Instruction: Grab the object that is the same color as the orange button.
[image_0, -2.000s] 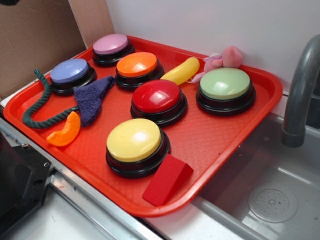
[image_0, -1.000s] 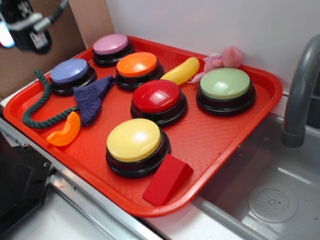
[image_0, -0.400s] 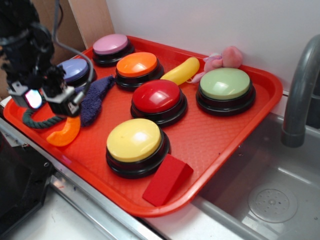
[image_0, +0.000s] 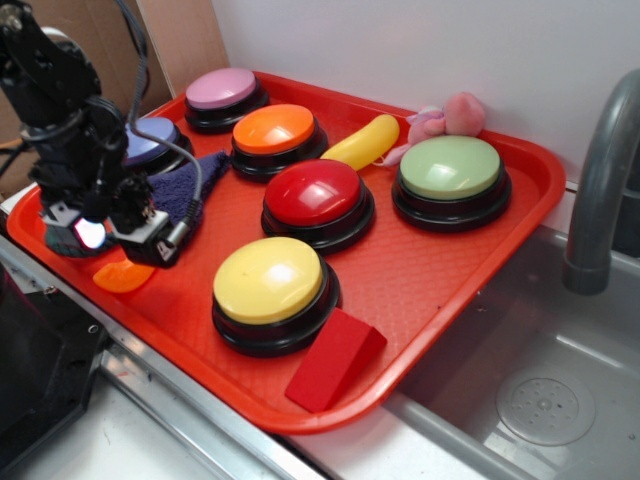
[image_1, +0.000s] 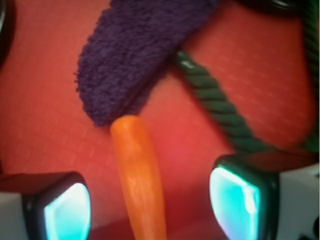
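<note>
A big red tray (image_0: 440, 270) sits on a metal worktop (image_0: 150, 420) next to a sink (image_0: 540, 390), with a white wall behind it. On the tray are round buttons: the orange button (image_0: 274, 129) near the back, a red button (image_0: 316, 192) in the middle, a yellow button (image_0: 268, 280) near the front, a green button (image_0: 450, 167) on the right, a pink button (image_0: 221, 88) at the back and a blue button (image_0: 150, 140) partly hidden by the arm. A yellow banana toy (image_0: 363, 141) lies between the orange and green buttons, and a red wedge block (image_0: 335, 359) lies at the front edge. The end effector (image_0: 110, 232) is low over the left side of the tray. Its two fingers (image_1: 67, 210) are spread apart, and the small orange slice (image_1: 140, 180) lies on the tray between them, not squeezed. Neither finger touches it. The tip of the slice sits just beside a purple cloth (image_1: 135, 55), and a green rope (image_1: 220, 110) runs close by on the other side.
</note>
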